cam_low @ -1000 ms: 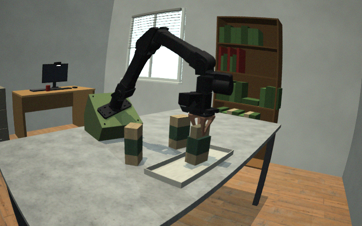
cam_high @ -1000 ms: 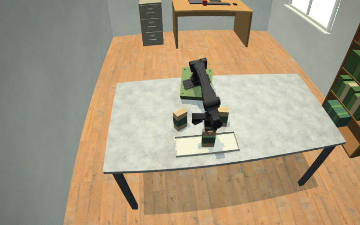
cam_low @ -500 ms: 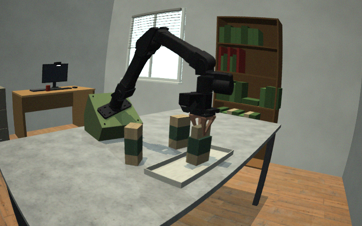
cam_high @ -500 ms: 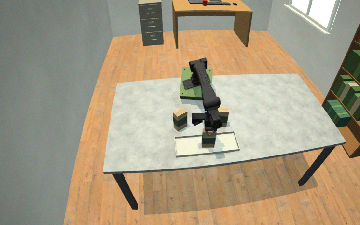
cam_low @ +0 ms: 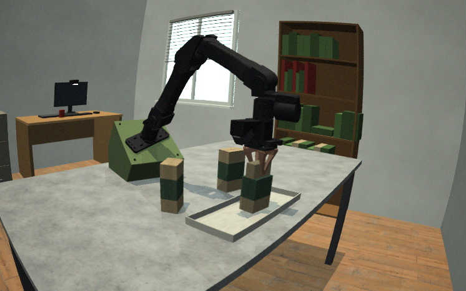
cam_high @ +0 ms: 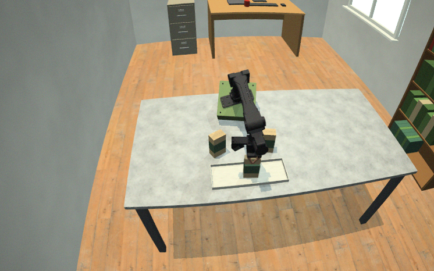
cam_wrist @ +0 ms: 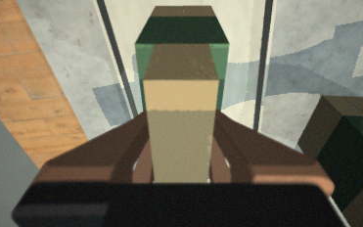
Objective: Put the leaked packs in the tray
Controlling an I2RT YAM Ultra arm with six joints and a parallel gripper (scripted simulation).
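Note:
My gripper (cam_high: pixel 253 160) (cam_low: pixel 260 170) (cam_wrist: pixel 181 113) is shut on the narrow tan top of a coffee pack (cam_high: pixel 251 170) (cam_low: pixel 255 188) (cam_wrist: pixel 182 29) with a green band. The pack is upright, inside the outline of the tray (cam_high: pixel 225 175) (cam_low: pixel 209 230) (cam_wrist: pixel 264 49) and right of its middle in the top view. Its base is at or just above the tray floor; contact is hard to tell. A second pack (cam_high: pixel 217 145) (cam_low: pixel 171 188) stands behind the tray's left end. A third pack (cam_high: pixel 270 143) (cam_low: pixel 230 171) (cam_wrist: pixel 351 152) stands behind its right part, partly hidden by the arm in the top view.
The arm's green base block (cam_high: pixel 227 112) (cam_low: pixel 133 168) is at the back of the table (cam_high: pixel 326 141) (cam_low: pixel 82 231). The two standing packs are close behind the tray, on either side of the wrist in the top view. The table's front edge runs a little in front of the tray.

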